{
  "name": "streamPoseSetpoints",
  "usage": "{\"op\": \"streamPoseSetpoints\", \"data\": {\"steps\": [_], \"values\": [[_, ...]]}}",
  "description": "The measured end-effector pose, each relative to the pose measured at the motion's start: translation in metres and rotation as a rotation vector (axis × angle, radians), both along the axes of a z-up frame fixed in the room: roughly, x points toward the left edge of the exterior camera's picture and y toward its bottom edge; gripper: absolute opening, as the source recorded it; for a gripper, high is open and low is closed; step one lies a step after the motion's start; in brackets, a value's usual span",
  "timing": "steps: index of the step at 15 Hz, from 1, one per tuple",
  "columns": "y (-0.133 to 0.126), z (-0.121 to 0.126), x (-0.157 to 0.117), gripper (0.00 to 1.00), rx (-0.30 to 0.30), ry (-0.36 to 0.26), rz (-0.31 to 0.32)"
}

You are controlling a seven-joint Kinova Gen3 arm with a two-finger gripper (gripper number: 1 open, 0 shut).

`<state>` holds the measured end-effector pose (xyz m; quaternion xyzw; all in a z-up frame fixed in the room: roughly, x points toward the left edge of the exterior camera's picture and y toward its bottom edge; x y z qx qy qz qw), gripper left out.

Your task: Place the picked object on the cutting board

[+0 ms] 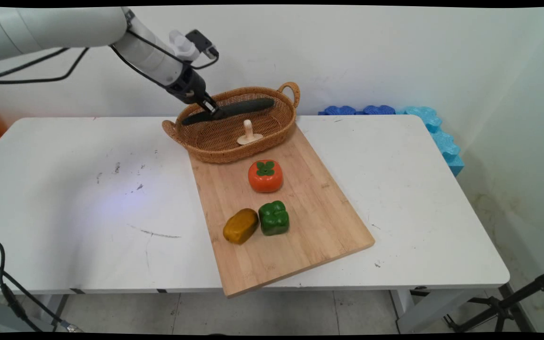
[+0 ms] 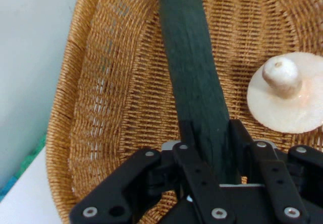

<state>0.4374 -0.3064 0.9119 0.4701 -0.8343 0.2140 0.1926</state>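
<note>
pincer (image 1: 213,110) clamped on a long dark green cucumber (image 1: 248,106), gripping it partway along, fingers (image 2: 187,133) pressed on both sides. cucumber held above the inside of the wicker basket (image 1: 281,130), lying roughly level, its length spanning most of the basket from the left handle side toward the right handle. pale mushroom (image 1: 249,133) sits cap-down, stem up, on the basket floor, below the cucumber and not touching it. basket sits on the far end of the wooden cutting board (image 1: 319,212), which lies on the white desk (image 1: 64,198). in front of the basket on the board: orange persimmon (image 1: 265,175), then nearer still a green bell pepper (image 1: 274,217) and a yellow-brown potato (image 1: 240,226) just beside each other. blue foam blocks (image 1: 435,130) behind the desk, right of the basket
</note>
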Motion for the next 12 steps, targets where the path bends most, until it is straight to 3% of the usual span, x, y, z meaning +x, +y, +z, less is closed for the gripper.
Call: {"op": "streamPoseSetpoints", "data": {"steps": [7,12], "values": [[0.036,0.041,-0.002,0.0,-0.024,0.017,-0.032],[0.075,0.063,-0.009,0.0,-0.019,0.036,-0.1]]}}
